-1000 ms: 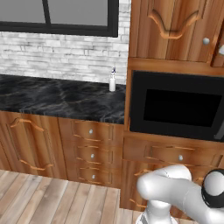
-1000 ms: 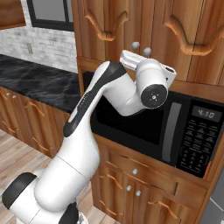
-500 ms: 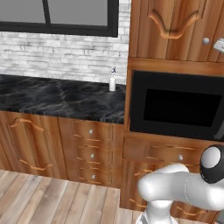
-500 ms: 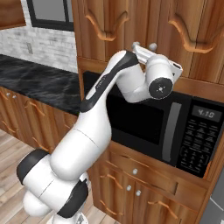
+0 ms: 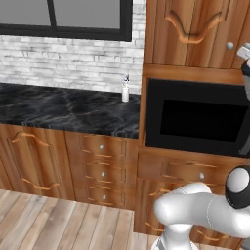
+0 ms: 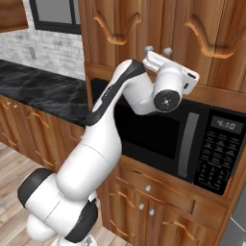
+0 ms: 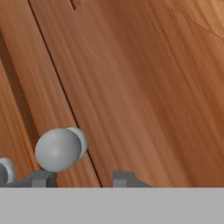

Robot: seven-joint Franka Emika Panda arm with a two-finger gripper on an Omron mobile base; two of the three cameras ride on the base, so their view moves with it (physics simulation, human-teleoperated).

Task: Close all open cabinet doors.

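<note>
Right base view is showing what's changing: over the last sec the arm is swinging up and to the right, and the gripper (image 6: 157,52) is now sitting right at the two round silver knobs (image 6: 166,51) where the upper cabinet doors (image 6: 211,38) meet above the black oven (image 6: 192,139); a moment ago the hand was lower and further left, w/ jaws spaced about the same as now.

Hand view is backing that up: I'm looking at reddish-brown door panel (image 7: 144,83) close up, a vertical seam running between two panels, and one silver knob (image 7: 57,149) just above the left fingertip (image 7: 41,178); a second knob (image 7: 4,171) is peeking in at the left edge; fingers are standing apart and I'm not seeing anything pinched between them, so I'm calling it partly open and empty, tips near the wood but contact I can't confirm.

Left base view is giving me the left upper door (image 5: 188,31) looking flush w/ its frame; lower cabinet doors (image 5: 31,161) under the dark counter (image 5: 68,110) also looking shut.

My read: I'm setting up an open-finger push on the upper doors; whether either still stands ajar I can't tell from here.
</note>
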